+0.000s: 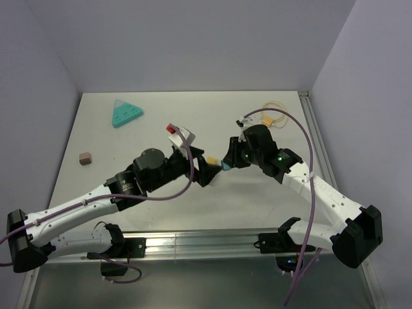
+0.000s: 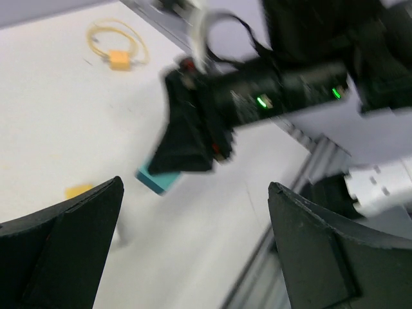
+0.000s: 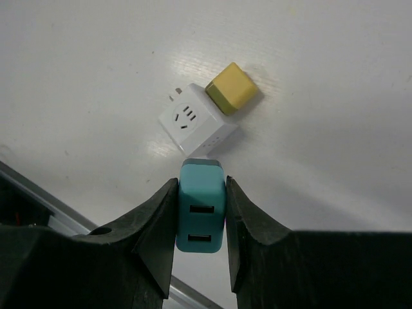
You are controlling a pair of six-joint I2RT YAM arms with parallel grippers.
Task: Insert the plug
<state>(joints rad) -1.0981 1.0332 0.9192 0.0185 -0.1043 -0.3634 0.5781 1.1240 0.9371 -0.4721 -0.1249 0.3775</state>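
My right gripper [image 3: 201, 183] is shut on a teal plug [image 3: 201, 207] whose two USB slots face the camera. Just past its far end, a white socket cube [image 3: 196, 122] lies on the table with a yellow cube [image 3: 232, 88] against it. In the top view the plug [image 1: 226, 166] hangs at mid-table between the two grippers. My left gripper [image 2: 196, 188] is open and empty, facing the right gripper [image 2: 188, 149] and the plug [image 2: 157, 181]. A yellow cube [image 2: 78, 190] shows to the plug's left. In the top view the left gripper [image 1: 205, 171] hides the socket.
A teal triangular block [image 1: 126, 113] lies at the far left, and a small brown block [image 1: 84, 158] sits near the left edge. A yellow cable loop [image 1: 273, 112] rests at the far right. A metal rail [image 1: 206, 241] runs along the near edge.
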